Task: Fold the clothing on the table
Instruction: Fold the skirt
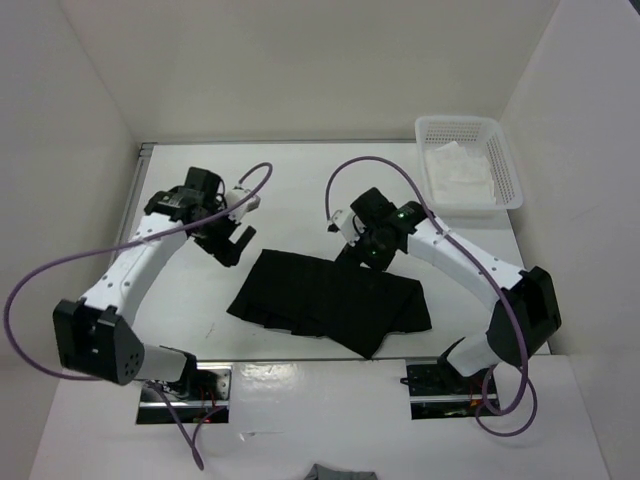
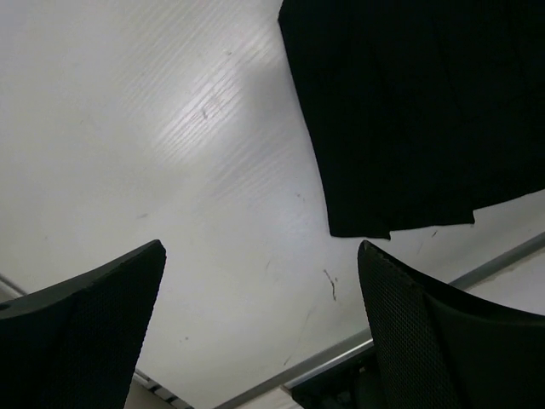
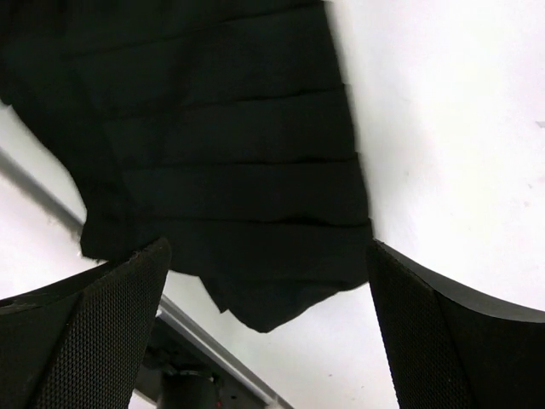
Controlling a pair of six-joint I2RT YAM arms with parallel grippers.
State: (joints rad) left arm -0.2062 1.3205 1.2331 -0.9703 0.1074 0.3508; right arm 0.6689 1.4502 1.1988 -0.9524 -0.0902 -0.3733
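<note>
- Location: the skirt (image 1: 330, 300) lies flat on the desk (image 1: 300, 190), at the middle of the near half, between the two arms. Its outline is compact and layered. One corner points toward the near edge.
- Left end effector (image 2: 261, 256): jaws spread wide and holding nothing. It hangs over bare desk just beside the skirt's far left corner, apart from the fabric.
- Right end effector (image 3: 269, 247): jaws spread wide and empty. It is poised above the skirt's far edge, with pleats visible between the fingers.
- Step in hand, as judged: the fabric is free of both tools, so the arms must get clear or take the next fold.
- Procedure: raise each end effector straight up before any sideways travel. A fingertip dragged across the pleats would pull the top layer off its stack.
- Check: confirm the layers sit edge on edge. The near corner looks uneven and may need a corrective fold.
- Keep-out: the basket (image 1: 512, 180) holding a white cloth (image 1: 455, 170) stands at the far right corner, well apart. Leave it alone.
</note>
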